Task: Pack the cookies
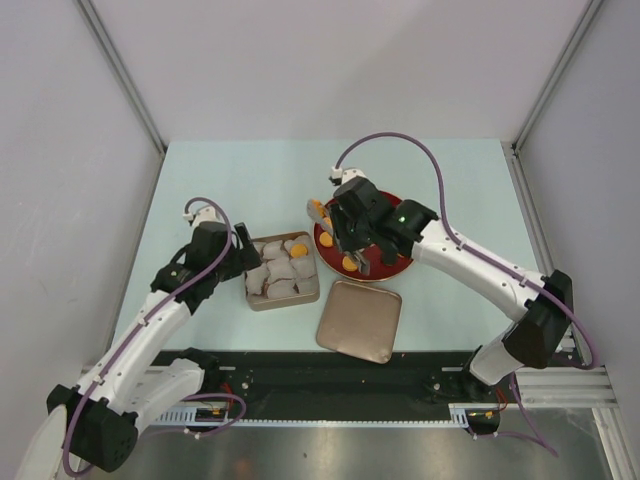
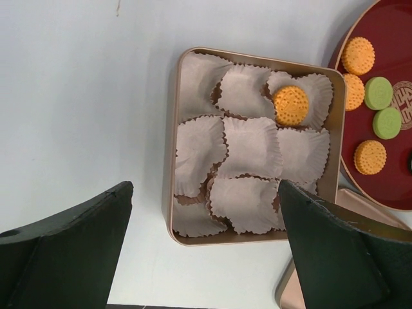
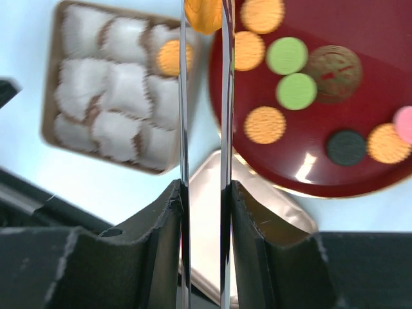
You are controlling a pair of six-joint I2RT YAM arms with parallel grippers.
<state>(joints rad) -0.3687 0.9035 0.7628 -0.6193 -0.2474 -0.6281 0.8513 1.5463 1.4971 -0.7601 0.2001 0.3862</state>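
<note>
Right gripper (image 3: 203, 38) is narrow, its thin metal blades (image 3: 183, 129) pinching one orange cookie (image 3: 202, 13) at the tips. The top view puts that cookie over the gap between plate (image 3: 360, 38) and tin (image 2: 225, 239), off the surface (image 1: 220, 180). Reads as the transfer leg, plate to tin.

Left gripper (image 2: 206, 187) is wide open and holding nothing. It hangs at the tin's near edge, not touching it as far as the wrist view shows.

To do the step well:
- Centre the cookie over a vacant cup, probably one next to the filled one, for the shortest travel.
- Lower it until the cookie sits inside the pleats, not on a cup edge. The cups overlap, so a high drop would likely land it tilted across two of them.
- Open the blades only a little and lift straight up. Paper this light will likely drag or come up with the blades.
- The left gripper is placed to steady the tin if it slides.

Containers:
- Tin: packed with white paper cups (image 2: 251, 148). One packed cookie (image 2: 291, 105), orange, sits in a corner cup on the plate side; the other cups in view are empty.
- Plate: the remaining cookies (image 3: 286, 55) lie flat and separate: four orange, two green, one black and one pink at the frame edge.
- Lid (image 1: 360, 320): off, lying on the surface just beside tin and plate.
</note>
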